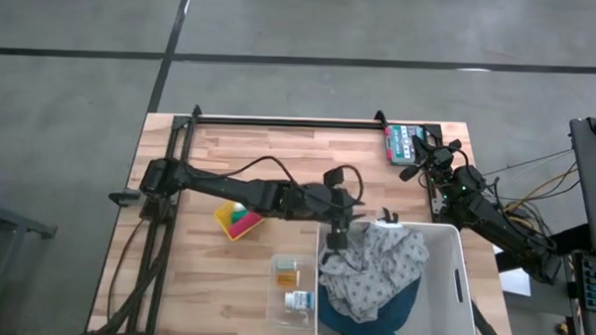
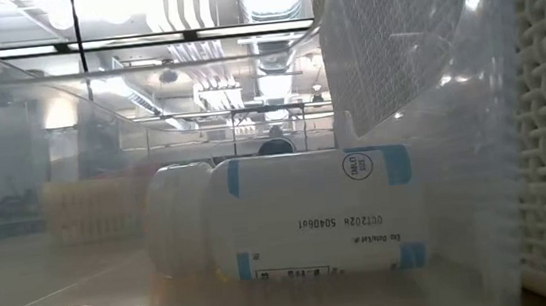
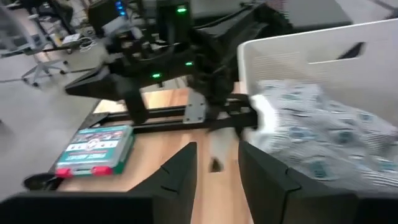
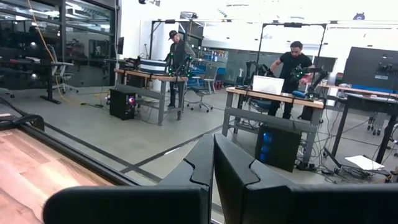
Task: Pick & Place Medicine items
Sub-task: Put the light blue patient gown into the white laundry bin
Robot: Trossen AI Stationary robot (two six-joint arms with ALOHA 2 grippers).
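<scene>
Broadly, the pale wooden counter [image 1: 204, 284] carries a white plastic bin [image 1: 460, 283] at its near right. A grey patterned cloth [image 1: 374, 265] is heaped in the bin over a blue cloth [image 1: 392, 315]. The left arm reaches across the middle, and its left hand [image 1: 335, 236] hangs at the bin's left rim, by the edge of the grey cloth. Its fingers stand a narrow gap apart, with nothing clearly between them. The right hand [image 1: 418, 160] waits at the far right corner with its fingers pressed together.

Just left of the bin sits a small clear plastic tray [image 1: 273, 311]. Both medicine items lie inside it: the small orange-amber bottle [image 1: 289, 278], and nearer, the small white container with blue print [image 1: 298, 301].

Both lie near and slightly left of the left hand, which looks by far the closer one. The white container lies on its side, its long axis running roughly left to right. The orange one's axis is too small to judge.
</scene>
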